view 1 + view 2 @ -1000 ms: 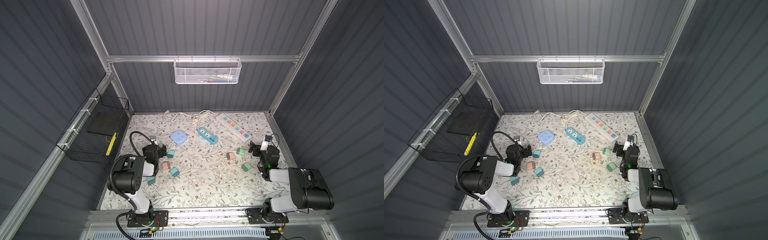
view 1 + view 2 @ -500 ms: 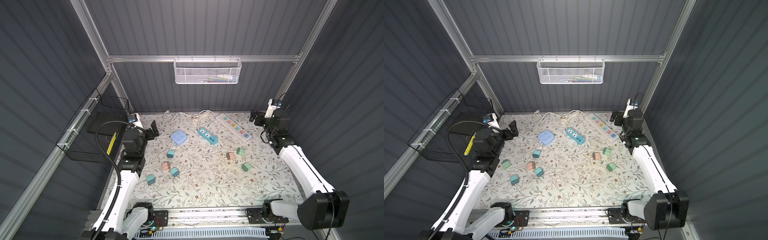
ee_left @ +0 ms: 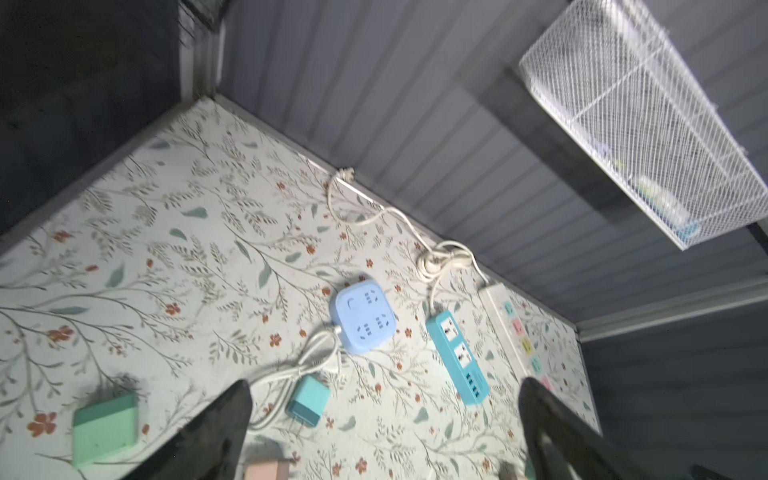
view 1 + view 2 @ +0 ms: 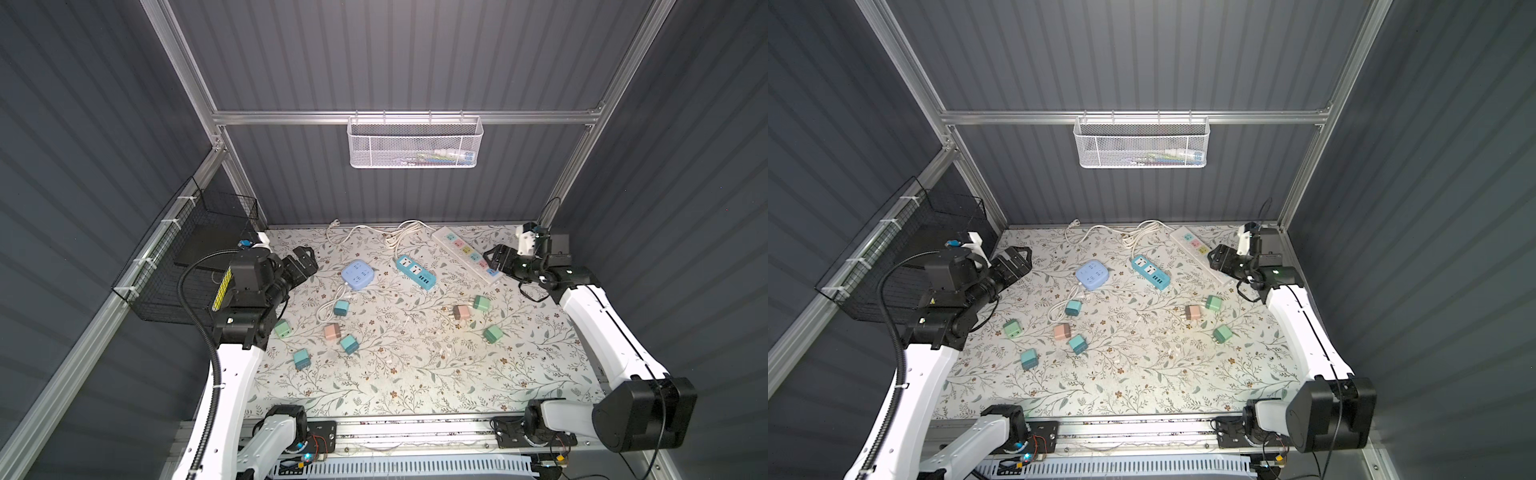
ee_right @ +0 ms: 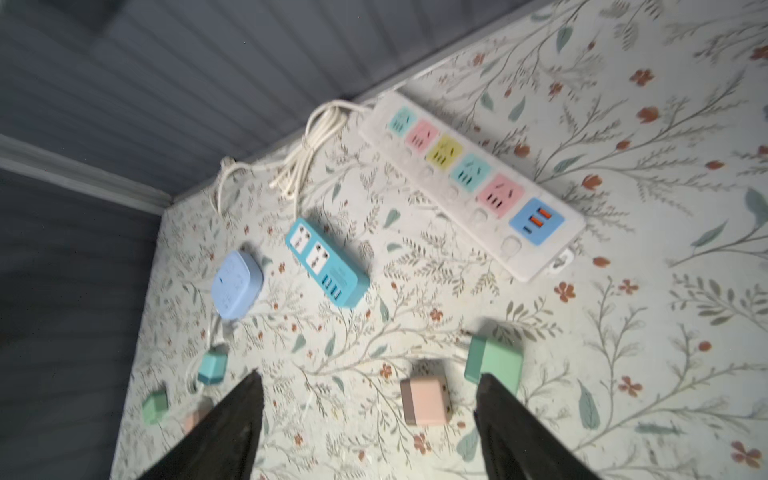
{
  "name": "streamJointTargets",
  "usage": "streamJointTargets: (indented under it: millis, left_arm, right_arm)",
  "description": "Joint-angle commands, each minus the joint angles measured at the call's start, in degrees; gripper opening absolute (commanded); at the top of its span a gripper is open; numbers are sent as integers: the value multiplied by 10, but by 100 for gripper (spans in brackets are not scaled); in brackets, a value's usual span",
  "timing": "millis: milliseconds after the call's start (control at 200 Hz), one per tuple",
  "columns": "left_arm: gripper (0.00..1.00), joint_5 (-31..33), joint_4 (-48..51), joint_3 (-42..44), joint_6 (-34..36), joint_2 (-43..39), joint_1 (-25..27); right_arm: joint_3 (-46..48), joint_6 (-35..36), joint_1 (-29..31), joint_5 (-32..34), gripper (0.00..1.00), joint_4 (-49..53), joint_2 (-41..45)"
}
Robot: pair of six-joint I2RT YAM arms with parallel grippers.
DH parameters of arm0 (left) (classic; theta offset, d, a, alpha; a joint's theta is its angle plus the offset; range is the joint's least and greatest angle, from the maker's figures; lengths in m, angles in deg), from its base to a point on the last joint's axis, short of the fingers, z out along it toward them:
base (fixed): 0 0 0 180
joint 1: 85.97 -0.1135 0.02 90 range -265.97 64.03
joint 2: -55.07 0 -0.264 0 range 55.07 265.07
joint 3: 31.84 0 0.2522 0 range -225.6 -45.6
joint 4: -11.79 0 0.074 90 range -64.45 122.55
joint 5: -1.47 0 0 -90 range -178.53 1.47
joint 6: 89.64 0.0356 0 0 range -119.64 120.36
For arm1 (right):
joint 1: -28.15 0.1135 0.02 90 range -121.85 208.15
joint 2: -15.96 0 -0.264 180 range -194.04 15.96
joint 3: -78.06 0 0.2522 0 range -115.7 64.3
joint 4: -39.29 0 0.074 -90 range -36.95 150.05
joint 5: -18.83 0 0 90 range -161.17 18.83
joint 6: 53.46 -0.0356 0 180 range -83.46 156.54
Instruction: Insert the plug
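plugs (image 4: 332,331) lie loose, both jaws gape empty, white basket (image 4: 374,145) holds small items (image 4: 449,157).

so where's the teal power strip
In both top views, the teal rectangular power strip lies mid-back, between the lilac square socket block and long white strip.

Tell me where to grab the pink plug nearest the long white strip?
Pinch the pink plug across its flat sides, with the right gripper coming straight down. Its boxy body lies flat, and the prongs seem to stick out sideways, so avoid that end.
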Motion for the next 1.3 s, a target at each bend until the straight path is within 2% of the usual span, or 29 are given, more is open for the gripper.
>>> streamJointTargets:
  millis: [0, 190, 320, 440, 575, 690, 840, 986, 1201, 1261, 1296]
  left_arm:
    - [100, -105, -14, -13, -4, 20, 2]
    - [100, -194, -79, -5, -14, 73, 3]
    - [100, -242, -132, -2, -8, 114, 11]
    - [100, -249, -133, -34, 18, 174, 35]
    - [100, -255, -117, -74, 53, 224, 63]
    - [100, -276, -138, -78, 57, 256, 78]
    - [100, -299, -135, -99, 72, 296, 86]
    - [100, -311, -137, -107, 89, 315, 88]
    - [100, -316, -140, -122, 109, 341, 88]
    - [100, -319, -144, -125, 109, 349, 88]
    - [100, -322, -148, -127, 109, 352, 88]
  right_arm:
    - [-16, 54, 46, 44, 82, 51, -37]
    - [-78, 109, 106, 44, 82, 88, -128]
    - [-100, 156, 131, 27, 84, 49, -196]
    - [-182, 162, 137, 27, 81, 53, -294]
    - [-255, 170, 138, 10, 86, 61, -377]
    - [-308, 173, 144, -1, 88, 77, -434]
    - [-347, 184, 159, 3, 92, 85, -486]
    - [-398, 165, 168, 0, 93, 88, -542]
    - [-435, 164, 202, 28, 88, 110, -575]
    - [-426, 164, 213, 39, 85, 109, -572]
    - [-419, 162, 220, 53, 80, 107, -568]
